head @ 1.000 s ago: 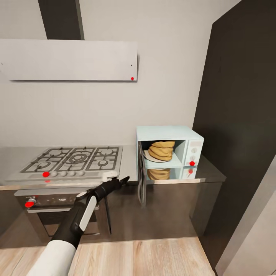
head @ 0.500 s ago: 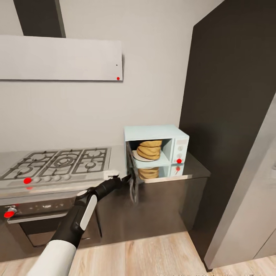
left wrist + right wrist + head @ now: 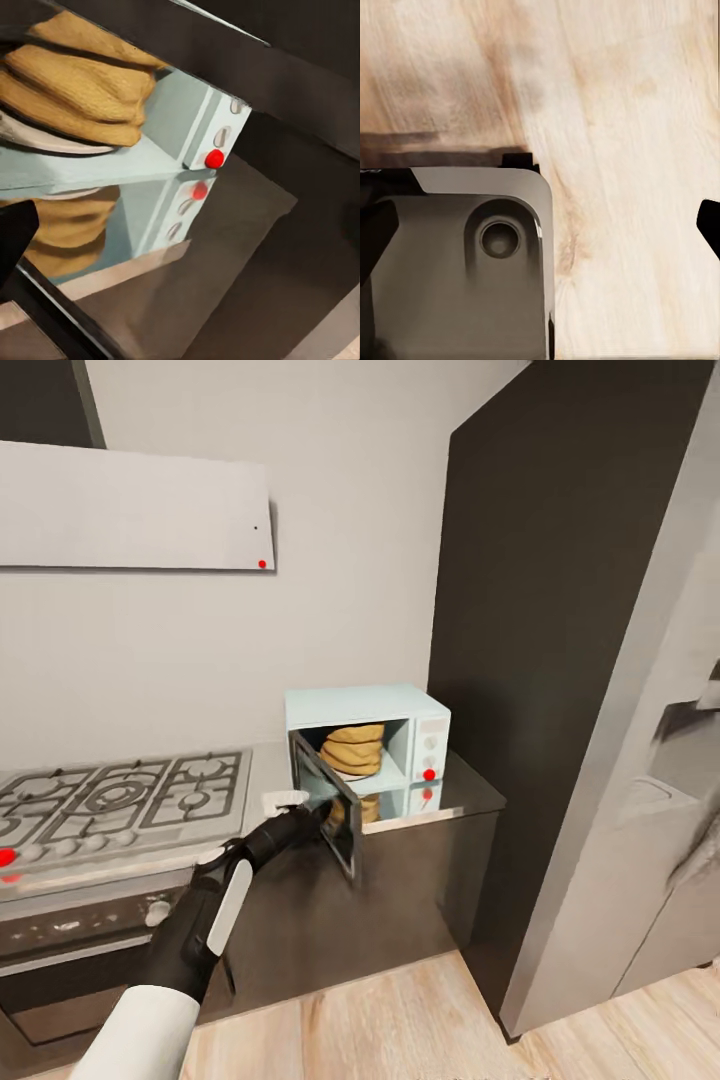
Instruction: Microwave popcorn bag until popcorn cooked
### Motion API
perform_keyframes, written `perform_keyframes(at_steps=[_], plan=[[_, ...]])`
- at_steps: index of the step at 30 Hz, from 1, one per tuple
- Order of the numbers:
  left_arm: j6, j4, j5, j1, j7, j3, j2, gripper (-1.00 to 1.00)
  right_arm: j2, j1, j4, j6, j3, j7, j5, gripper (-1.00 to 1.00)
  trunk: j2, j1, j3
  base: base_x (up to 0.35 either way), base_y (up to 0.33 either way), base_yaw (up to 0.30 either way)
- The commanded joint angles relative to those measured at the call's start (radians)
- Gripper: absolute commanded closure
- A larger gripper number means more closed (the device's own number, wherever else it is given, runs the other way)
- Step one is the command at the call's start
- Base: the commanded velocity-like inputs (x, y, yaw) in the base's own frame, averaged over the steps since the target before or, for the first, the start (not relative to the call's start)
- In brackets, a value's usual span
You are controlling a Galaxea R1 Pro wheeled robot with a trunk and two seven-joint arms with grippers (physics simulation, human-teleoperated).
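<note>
Inside one microwave [image 3: 368, 712], one popcorn bag [image 3: 352, 749]

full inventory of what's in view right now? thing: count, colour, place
microwave: 1, pale blue, on the countertop beside the fridge, door swung partly open
popcorn bag: 1, tan-brown, inside the microwave on a pale plate
countertop: 1, grey, reflective, under the microwave
gas hob: 1, grey, set in the counter, away from the fridge side of the microwave
oven: 1, black, under the hob
hood: 1, white, flat, on the wall above the hob
fridge: 1, dark side and silver-grey front, next to the microwave
floor: light wood
left gripper: black, at the microwave door's edge
right gripper: black fingertips over the wood floor
</note>
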Motion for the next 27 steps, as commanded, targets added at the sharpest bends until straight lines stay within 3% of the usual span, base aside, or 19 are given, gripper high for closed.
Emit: perform_keyframes(at_steps=[1,4,6,16,20,27], plan=[[0.011,-0.002,0.011,0.000,0.017,-0.008,-0.003,-1.00,-0.001,-0.001,0.003,-0.006,-0.008,0.002,0.008,-1.00,-0.001,0.000,-0.001,0.000,0.000,-0.244],[0.009,-0.003,0.011,0.000,0.044,-0.067,-0.007,-1.00,-0.001,-0.001,0.003,-0.006,-0.008,0.002,0.008,-1.00,-0.001,0.000,-0.001,0.000,0.000,-0.244],[0.010,-0.002,0.011,0.000,0.048,-0.078,-0.008,-1.00,-0.001,-0.001,0.003,-0.006,-0.008,0.002,0.008,-1.00,-0.001,0.000,-0.001,0.000,0.000,-0.244],[0.011,-0.003,0.011,0.000,0.051,-0.084,-0.009,-1.00,-0.001,-0.001,0.003,-0.006,-0.008,0.002,0.008,-1.00,-0.001,0.000,-0.001,0.014,0.000,-0.244],[0.007,-0.003,0.010,0.000,0.053,-0.084,-0.008,-1.00,-0.002,-0.001,0.002,-0.006,-0.009,0.002,0.008,-1.00,-0.001,0.000,-0.001,0.201,0.000,-0.232],[0.007,-0.002,0.008,0.000,0.053,-0.084,-0.007,-1.00,-0.008,-0.001,0.002,-0.007,-0.010,0.002,0.010,-1.00,-0.001,0.000,-0.001,0.254,0.000,-0.030]])
